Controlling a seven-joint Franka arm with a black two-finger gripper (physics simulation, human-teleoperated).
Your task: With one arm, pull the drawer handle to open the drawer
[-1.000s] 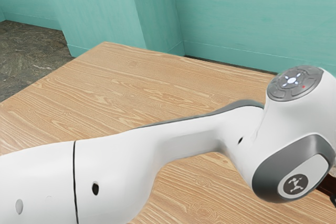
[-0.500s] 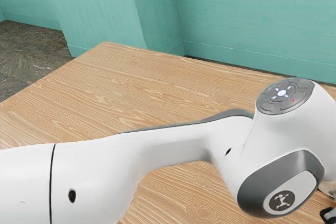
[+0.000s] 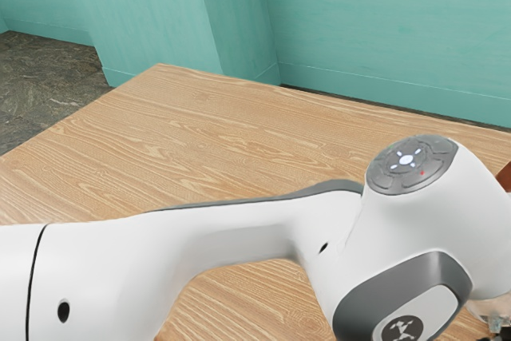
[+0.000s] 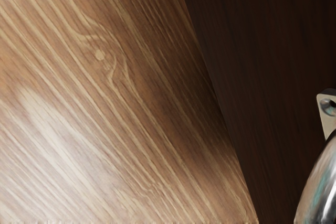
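Closing in on the drawer handle (image 4: 319, 192) is my read of the current step: reach/align, pull not confirmed.

- Wrist view: chrome handle sits right by the hand, blurred, with its mount tab (image 4: 328, 113) fixed to the dark wood drawer front (image 4: 273, 77). Light wood table (image 4: 94, 108) runs alongside the front.
- Exterior view: white Franka arm (image 3: 239, 237) stretches low over the table (image 3: 200, 133) toward the exterior view's right, and its wrist housing (image 3: 411, 161) blocks the work area. The dark brown sliver at that edge (image 3: 506, 175) is likely the drawer unit.
- Gripper state: can't tell, neither view gives a clean look at it.
- Drawer open or shut: can't tell either, no gap or cabinet edge to judge by.

Next move, as I judge it: get the handle seated squarely in the gripper and clamp, then pull straight back along the slide axis, square to the drawer front. Keep the wrist level. An off-axis pull risks slipping off the smooth chrome or binding the slides.
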